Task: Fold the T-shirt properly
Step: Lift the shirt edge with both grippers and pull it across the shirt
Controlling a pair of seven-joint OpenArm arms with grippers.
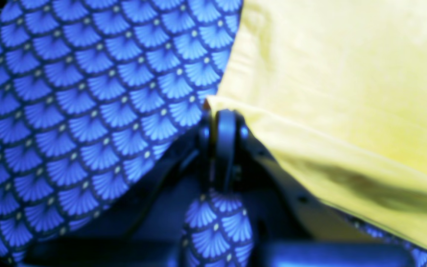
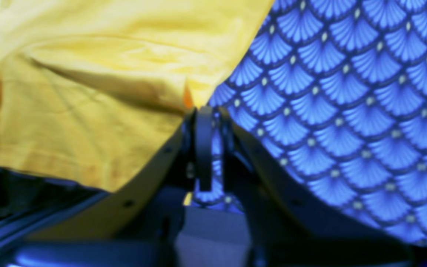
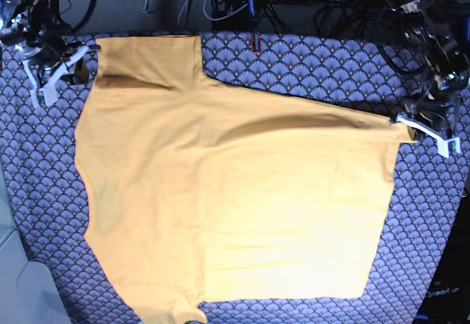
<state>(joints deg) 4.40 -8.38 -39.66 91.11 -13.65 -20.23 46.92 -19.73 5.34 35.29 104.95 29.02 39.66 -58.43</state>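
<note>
The T-shirt (image 3: 235, 206) lay spread on the table, over the patterned cloth (image 3: 308, 67). The left gripper (image 1: 222, 111) had its jaws closed on the shirt's far-right corner; the right gripper (image 2: 202, 109) had its jaws just opening beside the far-left corner.

Probable faults: the left pinch was shallow and could slip under tension; uneven pulling would likely skew the far edge, which already ran slanted.

Clearance: open patterned cloth flanked both sides. Cables (image 3: 345, 1) crowded the far edge. The near hem reached the view's lower edge.
</note>
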